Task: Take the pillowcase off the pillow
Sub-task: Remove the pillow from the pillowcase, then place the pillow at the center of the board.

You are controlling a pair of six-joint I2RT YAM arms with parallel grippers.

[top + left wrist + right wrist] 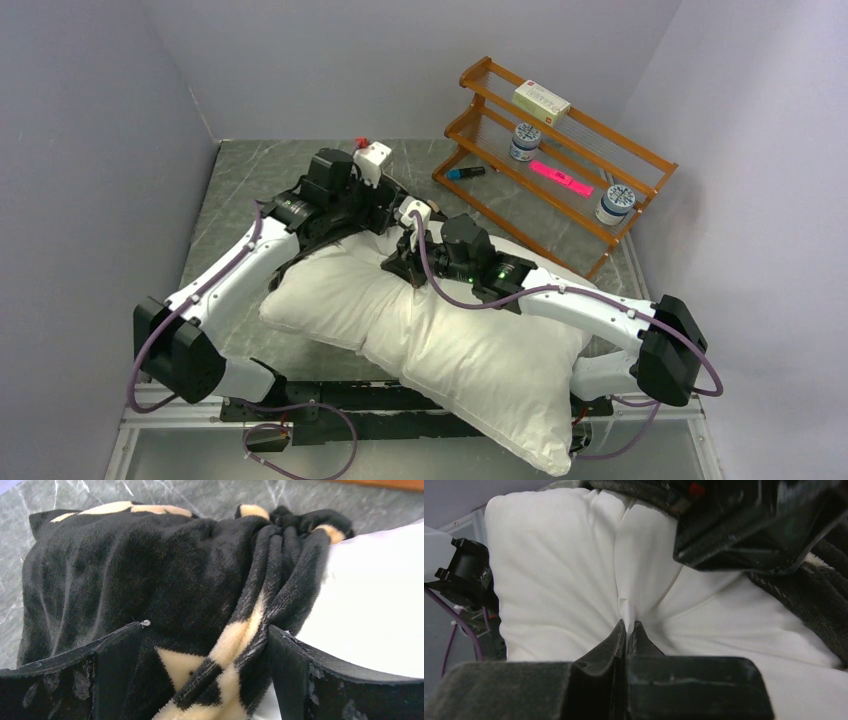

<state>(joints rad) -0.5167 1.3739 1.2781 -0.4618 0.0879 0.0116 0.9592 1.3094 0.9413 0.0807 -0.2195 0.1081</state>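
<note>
The left gripper [205, 630] spread wide, fingers straddling the bunched black pillowcase [150, 570], heaped at the far end of the white pillow [470, 350], pillow lying slantwise across the grey table [235, 180] toward near right, right gripper [627, 630] closed tight, pinching a small pillow fold.

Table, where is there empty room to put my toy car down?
Bare table shows in the far left corner beside the left arm, and in a far strip between that arm and the wooden rack. The middle is crowded: pillow, pillowcase and right arm fill it.
</note>
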